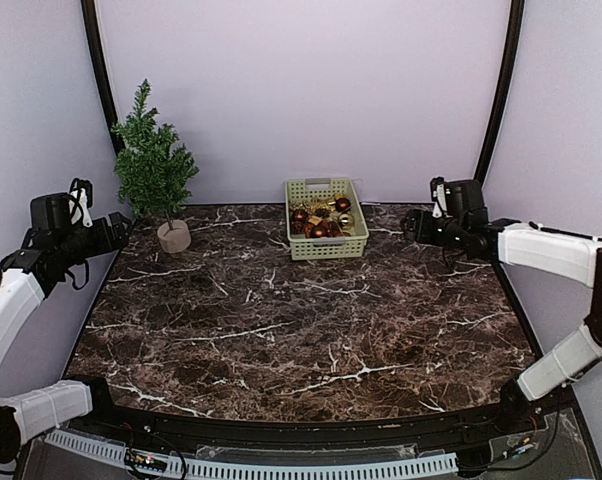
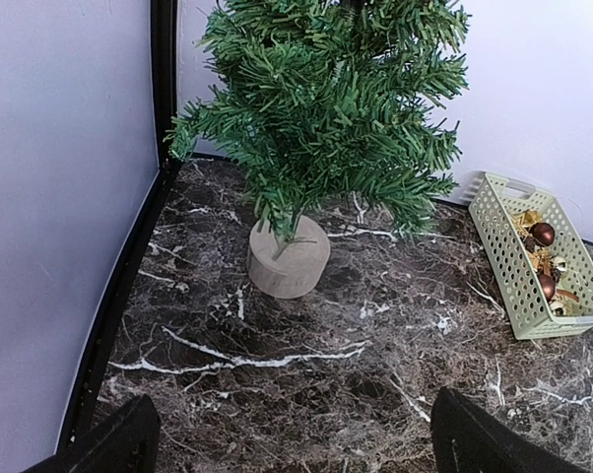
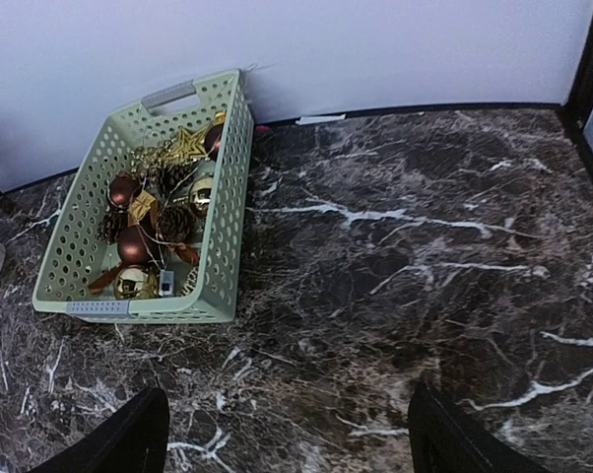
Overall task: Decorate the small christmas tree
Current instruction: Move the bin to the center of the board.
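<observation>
The small christmas tree (image 1: 153, 160) stands at the table's back left in its round tan base (image 1: 173, 236); in the left wrist view the tree (image 2: 326, 108) fills the top, bare of ornaments. My left gripper (image 1: 121, 228) hovers just left of the tree, open and empty, its black fingertips (image 2: 129, 439) wide apart above the marble. A pale green perforated basket (image 1: 326, 250) at back centre holds brown and gold baubles (image 3: 139, 241), a gold star and pine cones. My right gripper (image 1: 409, 226) hangs right of the basket (image 3: 228, 197), open with nothing between its fingers (image 3: 444, 439).
The dark marble tabletop (image 1: 301, 330) has a raised black rim. White walls with black corner posts (image 1: 99, 70) close in the back and sides. The tree stands near the left wall and post (image 2: 162, 89).
</observation>
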`<state>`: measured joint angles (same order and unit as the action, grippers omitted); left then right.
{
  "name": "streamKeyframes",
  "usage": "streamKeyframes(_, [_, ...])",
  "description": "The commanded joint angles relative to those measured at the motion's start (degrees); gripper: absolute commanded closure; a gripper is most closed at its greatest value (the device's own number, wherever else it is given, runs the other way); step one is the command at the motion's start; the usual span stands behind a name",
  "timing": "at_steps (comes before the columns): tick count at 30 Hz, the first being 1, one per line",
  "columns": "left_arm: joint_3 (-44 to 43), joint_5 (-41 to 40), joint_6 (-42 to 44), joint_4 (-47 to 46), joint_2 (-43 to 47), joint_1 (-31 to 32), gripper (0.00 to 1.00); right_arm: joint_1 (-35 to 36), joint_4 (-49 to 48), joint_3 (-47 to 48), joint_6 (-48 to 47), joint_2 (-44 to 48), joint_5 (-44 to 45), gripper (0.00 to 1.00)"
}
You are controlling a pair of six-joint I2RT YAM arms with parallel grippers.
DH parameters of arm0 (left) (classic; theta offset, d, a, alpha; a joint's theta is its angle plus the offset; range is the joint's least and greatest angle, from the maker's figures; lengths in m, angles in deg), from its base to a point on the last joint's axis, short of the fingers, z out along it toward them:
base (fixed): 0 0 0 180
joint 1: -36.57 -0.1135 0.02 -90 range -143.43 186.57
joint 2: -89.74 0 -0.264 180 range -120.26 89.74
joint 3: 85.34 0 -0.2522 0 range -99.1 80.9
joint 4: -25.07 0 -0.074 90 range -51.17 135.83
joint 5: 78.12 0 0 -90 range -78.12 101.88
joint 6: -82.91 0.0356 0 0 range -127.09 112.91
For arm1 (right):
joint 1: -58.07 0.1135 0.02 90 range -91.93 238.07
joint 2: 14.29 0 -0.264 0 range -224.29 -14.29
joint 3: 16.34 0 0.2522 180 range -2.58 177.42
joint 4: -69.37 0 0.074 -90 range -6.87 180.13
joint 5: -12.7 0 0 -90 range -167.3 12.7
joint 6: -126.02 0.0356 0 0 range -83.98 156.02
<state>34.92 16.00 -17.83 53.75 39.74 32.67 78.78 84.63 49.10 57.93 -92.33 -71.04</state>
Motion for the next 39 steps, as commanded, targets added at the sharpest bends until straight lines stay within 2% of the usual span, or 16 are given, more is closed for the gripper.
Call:
streamKeyframes(1, [0.52, 0.59, -0.19, -0.45, 0.95, -0.3, 0.01, 4.21, 3.6, 10.56, 0.72, -11.75, 3.79, 0.18])
streamKeyframes(9, [0.89, -1.67, -0.86, 1.21, 1.06, -0.97, 0.01, 5.28, 8.23, 28.71, 1.89, -32.3, 2.48, 0.36])
streamKeyframes(16, [1.47, -0.77, -0.26, 0.87, 2.56, -1.28, 0.01, 5.7, 10.74, 38.47, 1.39, -41.45, 1.21, 0.41])
streamKeyframes(21, [1.3, -0.96, -0.12, 1.19, 2.48, -1.44, 0.01, 6.34, 14.7, 45.15, -0.01, -46.22, 2.07, 0.52])
streamKeyframes(22, [1.25, -0.96, -0.04, 1.18, 2.46, -1.46, 0.01, 6.55, 15.27, 45.93, -0.32, -46.77, 2.67, 0.58])
streamKeyframes(27, [1.32, -1.07, -0.07, 1.2, 2.41, -1.57, 0.01, 6.8, 15.45, 44.7, 0.45, -45.98, 5.97, 0.89])
streamKeyframes(30, [1.33, -1.12, -0.07, 1.23, 2.3, -1.68, 0.01, 6.72, 15.26, 41.93, 0.89, -43.55, 7.87, 1.0])
streamKeyframes(39, [1.57, -0.97, -0.15, 0.95, 2.26, -1.75, 0.01, 5.16, 16.27, 29.58, 1.85, -33.8, 11.16, 1.0])
